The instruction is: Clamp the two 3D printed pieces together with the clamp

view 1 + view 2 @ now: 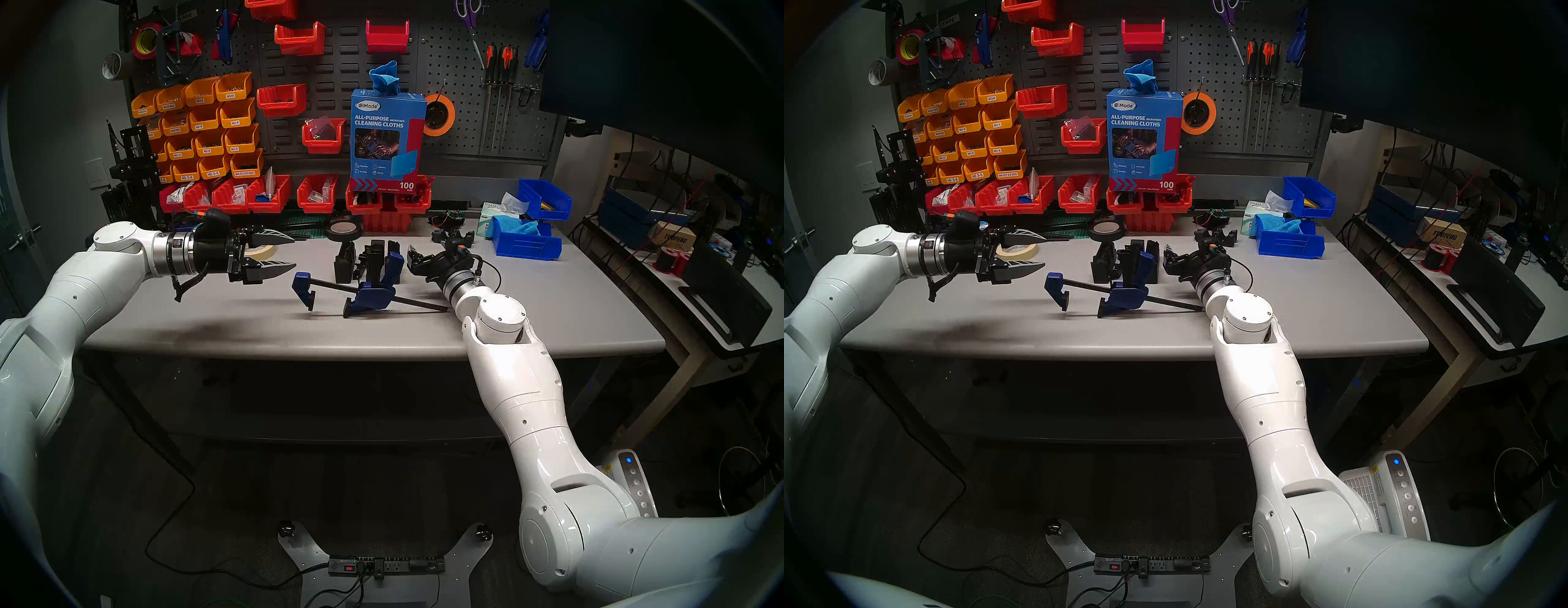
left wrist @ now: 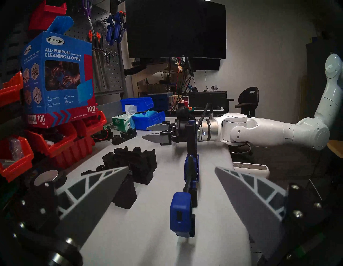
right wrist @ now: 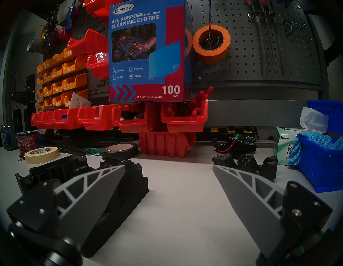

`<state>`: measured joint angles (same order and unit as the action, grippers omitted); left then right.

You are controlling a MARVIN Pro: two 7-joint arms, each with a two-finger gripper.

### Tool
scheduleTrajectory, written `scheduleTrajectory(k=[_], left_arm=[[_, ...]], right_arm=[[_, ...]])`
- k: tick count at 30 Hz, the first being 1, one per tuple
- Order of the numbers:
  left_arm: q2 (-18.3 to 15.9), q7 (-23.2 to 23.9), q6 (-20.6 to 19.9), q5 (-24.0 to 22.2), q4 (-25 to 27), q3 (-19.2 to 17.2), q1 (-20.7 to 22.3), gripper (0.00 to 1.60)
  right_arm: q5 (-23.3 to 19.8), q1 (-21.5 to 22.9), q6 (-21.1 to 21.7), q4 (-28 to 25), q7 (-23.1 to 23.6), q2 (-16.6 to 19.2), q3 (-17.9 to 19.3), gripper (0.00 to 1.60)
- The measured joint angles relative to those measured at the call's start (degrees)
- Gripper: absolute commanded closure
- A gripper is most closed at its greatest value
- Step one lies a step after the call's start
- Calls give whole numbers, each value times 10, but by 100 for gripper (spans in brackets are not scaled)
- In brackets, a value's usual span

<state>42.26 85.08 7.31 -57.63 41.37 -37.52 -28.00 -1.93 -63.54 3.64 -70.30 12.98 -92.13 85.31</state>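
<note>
The bar clamp (image 1: 365, 293) lies on the grey surface (image 1: 212, 322), just in front of the two black printed pieces (image 1: 367, 259); left hand (image 1: 280, 254) and right hand (image 1: 413, 260) both gape empty

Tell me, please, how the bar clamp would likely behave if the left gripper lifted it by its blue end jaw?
The clamp looks rigid, so it shouldn't flop. Its bulky trigger body sits mid-bar, so it would probably sag and swing from the end jaw. Smooth plastic may slip in the open left gripper.

Matte grey table (image 1: 212, 322) — blue plastic clamp (image 1: 373, 295), thin black bar
</note>
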Motion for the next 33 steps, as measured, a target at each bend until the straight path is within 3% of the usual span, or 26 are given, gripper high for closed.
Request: scheduleTrajectory(k=[19,33], left_arm=[[0,0,-11,-29,0,43,-19,0],[12,0,7,-43,-21,60,-29,0]], right_arm=[[0,0,0,0,0,0,0,0],[0,0,0,0,0,0,0,0]])
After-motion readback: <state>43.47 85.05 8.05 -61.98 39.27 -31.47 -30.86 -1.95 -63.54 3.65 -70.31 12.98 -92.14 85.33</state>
